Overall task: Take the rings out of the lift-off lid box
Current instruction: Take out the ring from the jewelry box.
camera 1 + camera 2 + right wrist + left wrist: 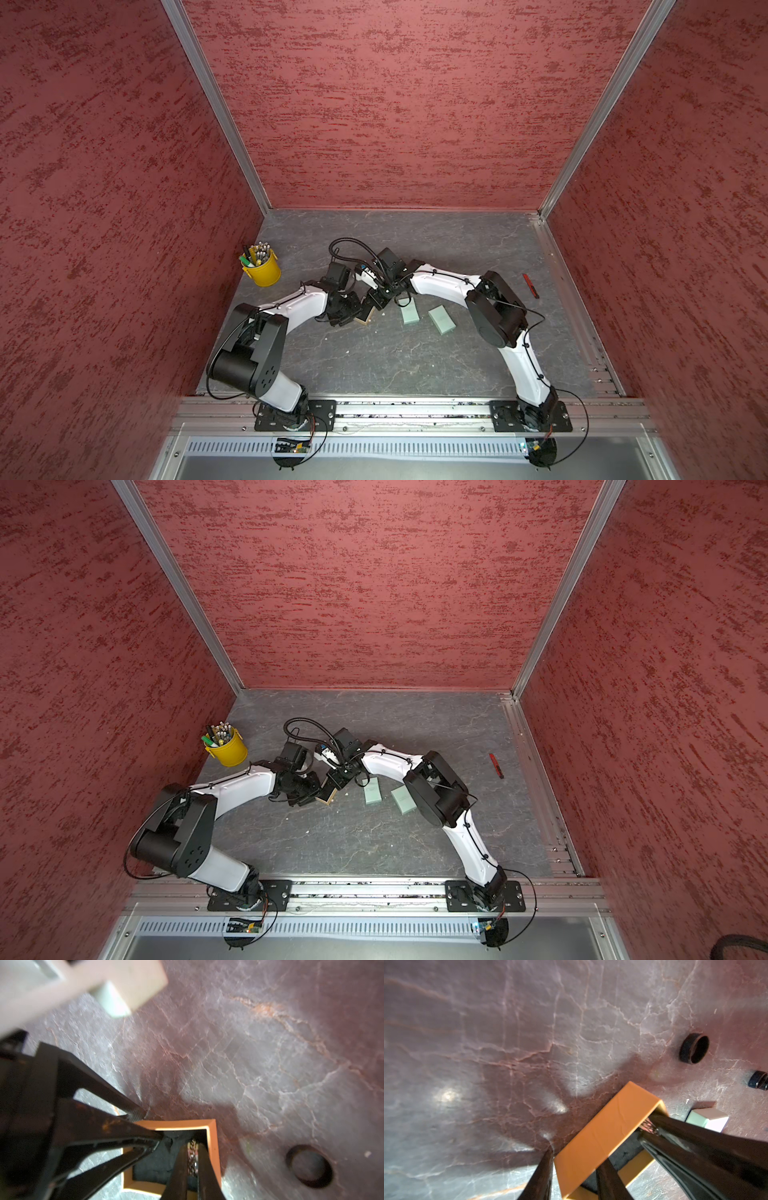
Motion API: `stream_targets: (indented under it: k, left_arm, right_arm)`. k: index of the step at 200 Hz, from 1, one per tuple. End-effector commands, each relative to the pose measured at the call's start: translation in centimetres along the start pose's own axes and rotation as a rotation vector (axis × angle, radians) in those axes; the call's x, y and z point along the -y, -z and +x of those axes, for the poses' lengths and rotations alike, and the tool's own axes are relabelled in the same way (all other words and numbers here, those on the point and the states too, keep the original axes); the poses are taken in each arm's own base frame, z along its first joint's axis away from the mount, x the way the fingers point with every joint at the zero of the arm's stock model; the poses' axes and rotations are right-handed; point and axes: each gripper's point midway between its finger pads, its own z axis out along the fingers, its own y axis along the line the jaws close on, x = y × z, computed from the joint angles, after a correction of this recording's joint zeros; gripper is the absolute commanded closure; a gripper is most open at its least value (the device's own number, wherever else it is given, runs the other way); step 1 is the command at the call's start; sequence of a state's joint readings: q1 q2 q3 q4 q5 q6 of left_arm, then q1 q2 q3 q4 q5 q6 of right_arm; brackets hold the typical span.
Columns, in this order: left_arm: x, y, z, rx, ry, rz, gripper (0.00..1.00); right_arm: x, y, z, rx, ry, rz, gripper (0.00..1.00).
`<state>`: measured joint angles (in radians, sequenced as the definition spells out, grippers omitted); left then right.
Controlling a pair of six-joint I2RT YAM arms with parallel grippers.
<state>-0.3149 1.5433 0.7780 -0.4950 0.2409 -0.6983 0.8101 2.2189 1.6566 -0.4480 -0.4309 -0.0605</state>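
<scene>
Left arm [301,302] and right arm [442,286]: white shells, black drum joints, looping black cables [349,240]; right gripper [194,1142] black, tapered.

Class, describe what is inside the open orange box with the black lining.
Inside the orange square box: black lining, the shut right gripper and one left gripper finger, clamping its wall. What lies under or between them is hidden.

We see a robotics lab test cell: red textured walls [374,104] in an aluminium frame [219,108] enclose a grey marbled tabletop [395,357], where two robot arms [299,301] are bolted to a metal rail [411,409] beside bare circuit boards [291,447].
</scene>
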Motion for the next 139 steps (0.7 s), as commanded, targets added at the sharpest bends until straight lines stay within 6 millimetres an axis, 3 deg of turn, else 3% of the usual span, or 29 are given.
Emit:
stream_targets:
  k: [1,79,139]
  left_arm:
    - [-1.3,-0.7,0.6,-0.020,-0.006,-0.046,0.64]
    - [-1.5,-0.9,0.6,-0.021,-0.003,-0.054,0.64]
    - [-0.6,-0.3,0.4,-0.019,0.001,-0.029,0.64]
  right_arm:
    - [-1.9,2.3,-2.7,0.104,0.023,-0.051,0.99]
    - [-1.1,4.5,-4.0,0.176,-0.006,-0.027,0.99]
    - [1.8,5.9,-3.4,0.195,-0.074,-0.011,0.98]
